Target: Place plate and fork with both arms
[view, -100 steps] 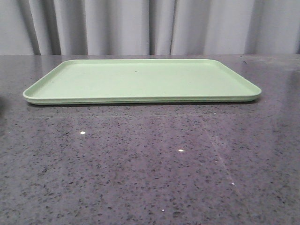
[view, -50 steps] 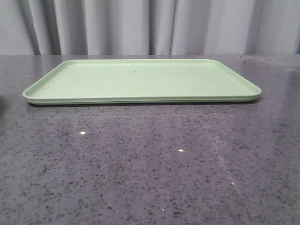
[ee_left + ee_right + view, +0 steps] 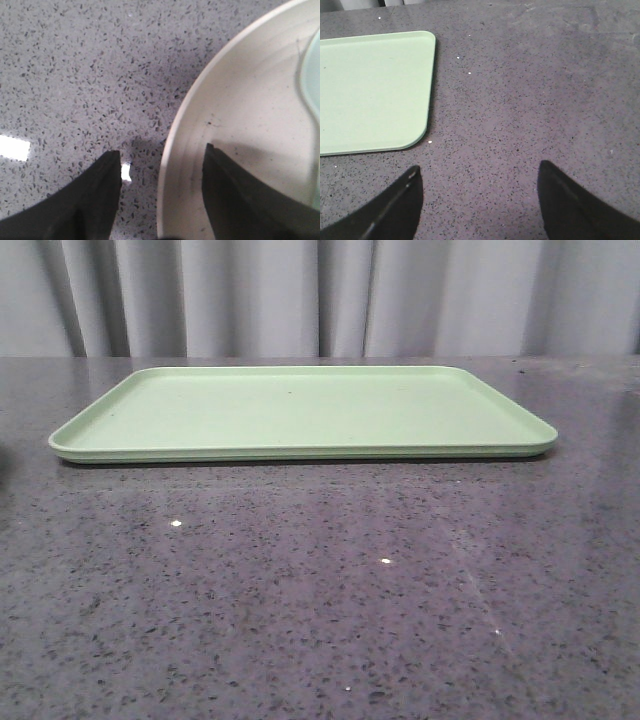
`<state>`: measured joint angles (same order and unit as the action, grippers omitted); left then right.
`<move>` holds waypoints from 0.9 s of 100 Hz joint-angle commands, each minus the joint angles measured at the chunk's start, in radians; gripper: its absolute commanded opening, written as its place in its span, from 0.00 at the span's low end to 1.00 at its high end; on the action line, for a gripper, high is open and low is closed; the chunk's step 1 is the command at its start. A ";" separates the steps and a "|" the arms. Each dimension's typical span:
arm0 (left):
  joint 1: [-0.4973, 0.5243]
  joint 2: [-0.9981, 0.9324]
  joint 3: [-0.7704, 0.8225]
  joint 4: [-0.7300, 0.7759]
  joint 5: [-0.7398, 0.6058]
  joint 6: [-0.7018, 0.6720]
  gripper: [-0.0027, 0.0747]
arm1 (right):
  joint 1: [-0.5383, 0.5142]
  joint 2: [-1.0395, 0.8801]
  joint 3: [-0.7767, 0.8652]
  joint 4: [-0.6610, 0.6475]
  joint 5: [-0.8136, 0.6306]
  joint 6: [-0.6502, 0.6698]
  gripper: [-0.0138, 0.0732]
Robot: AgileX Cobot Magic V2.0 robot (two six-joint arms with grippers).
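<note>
Two grippers w/ jaws spread, holding nothing: your left gripper (image 3: pixel 162 167) straddles the plate (image 3: pixel 240 130) rim, one finger over the plate, one over the countertop (image 3: pixel 75 75); your right gripper (image 3: pixel 477 187) hangs over bare countertop near the green tray (image 3: pixel 370 90) corner. Fork partly visible.

My front camera looks low and forward over the desk (image 3: pixel 320 620) to the green tray (image 3: pixel 300 410). My right wrist camera looks down from higher and shares this tray's corner; my left one sits very near the plate (image 3: pixel 240 150).

Light green tray (image 3: pixel 300 410), grey speckled table (image 3: pixel 320 590), pinkish-cream plate (image 3: pixel 240 130), black jaws
</note>
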<state>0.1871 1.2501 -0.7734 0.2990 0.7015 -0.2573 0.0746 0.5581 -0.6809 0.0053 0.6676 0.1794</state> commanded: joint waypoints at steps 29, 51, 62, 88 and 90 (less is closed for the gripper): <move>0.001 -0.015 -0.032 -0.014 -0.017 -0.014 0.14 | 0.003 0.011 -0.037 -0.005 -0.071 -0.005 0.73; 0.001 -0.015 -0.032 -0.014 -0.017 -0.014 0.01 | 0.003 0.011 -0.037 -0.005 -0.070 -0.005 0.73; 0.001 -0.015 -0.032 -0.014 -0.017 -0.014 0.01 | 0.003 0.011 -0.037 -0.005 -0.070 -0.005 0.73; 0.001 -0.017 -0.032 -0.016 0.017 -0.005 0.01 | 0.003 0.011 -0.037 -0.005 -0.069 -0.005 0.73; 0.001 -0.020 -0.032 -0.020 0.018 -0.005 0.01 | 0.003 0.011 -0.037 -0.005 -0.069 -0.005 0.73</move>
<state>0.1871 1.2501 -0.7856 0.2726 0.7055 -0.2654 0.0746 0.5581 -0.6809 0.0053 0.6676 0.1794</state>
